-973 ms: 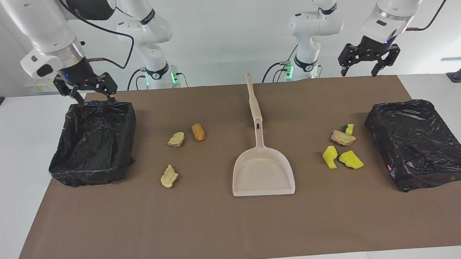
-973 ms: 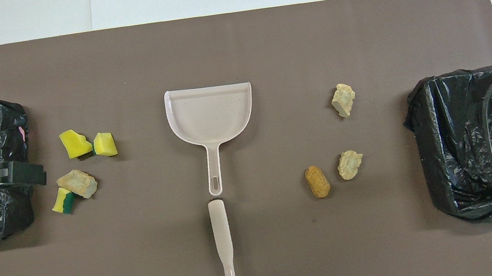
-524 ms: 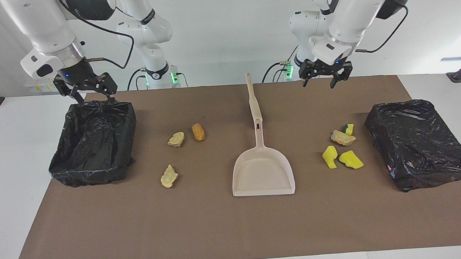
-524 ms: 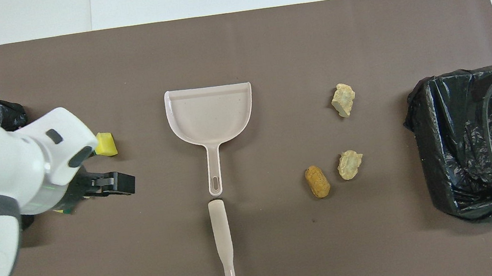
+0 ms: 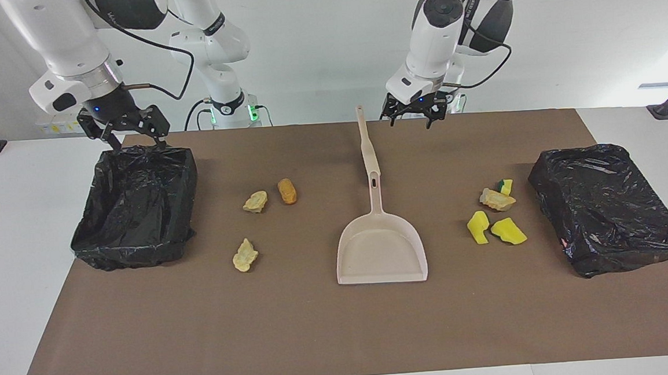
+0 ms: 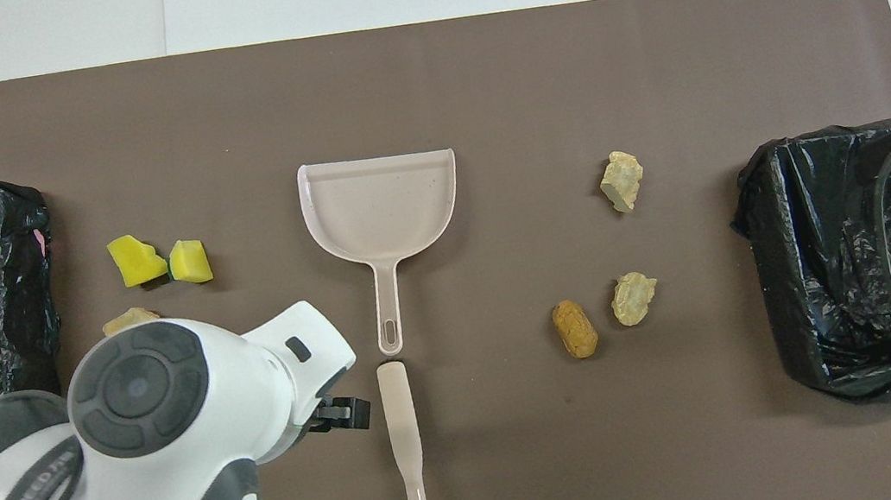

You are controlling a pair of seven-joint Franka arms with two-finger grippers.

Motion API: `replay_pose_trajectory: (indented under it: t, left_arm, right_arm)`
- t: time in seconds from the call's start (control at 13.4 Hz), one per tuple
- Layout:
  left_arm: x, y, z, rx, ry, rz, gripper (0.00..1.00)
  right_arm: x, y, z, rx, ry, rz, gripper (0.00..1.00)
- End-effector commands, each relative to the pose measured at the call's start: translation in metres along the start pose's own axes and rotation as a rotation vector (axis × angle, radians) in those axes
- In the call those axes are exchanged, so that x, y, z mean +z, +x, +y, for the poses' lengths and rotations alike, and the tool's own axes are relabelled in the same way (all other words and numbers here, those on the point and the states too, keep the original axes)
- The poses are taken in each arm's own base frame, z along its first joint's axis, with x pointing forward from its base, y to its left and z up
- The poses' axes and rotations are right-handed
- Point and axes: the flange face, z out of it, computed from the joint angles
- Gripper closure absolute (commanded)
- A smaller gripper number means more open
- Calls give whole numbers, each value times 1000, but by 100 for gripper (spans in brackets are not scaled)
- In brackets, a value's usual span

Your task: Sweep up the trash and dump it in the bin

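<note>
Two spread tools above a littered counter.
Facing view: the left tool (image 5: 416,114), spread and empty, hangs at 3 o'clock of the brush handle (image 5: 367,149); the right tool (image 5: 131,129), spread, hangs over the open bin (image 5: 136,208). Overhead view: trash (image 6: 158,263) lies at 9 o'clock of the dustpan (image 6: 380,209), more trash lumps (image 6: 620,180) at 3 o'clock.
</note>
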Motion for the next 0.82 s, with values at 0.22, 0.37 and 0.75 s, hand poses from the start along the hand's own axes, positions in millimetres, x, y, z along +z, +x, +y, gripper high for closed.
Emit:
replay_pose_trajectory:
  t: [0.22, 0.37, 0.75]
  left_arm:
    - [102, -52, 63, -21, 7, 28, 0]
    - [116, -68, 83, -49, 13, 31, 0]
    - [150, -89, 103, -104, 47, -3, 0]
  right_arm:
    - [1, -6, 1, 21, 20, -17, 0]
    - [0, -6, 1, 20, 20, -14, 0]
    - [0, -5, 0, 18, 20, -11, 0]
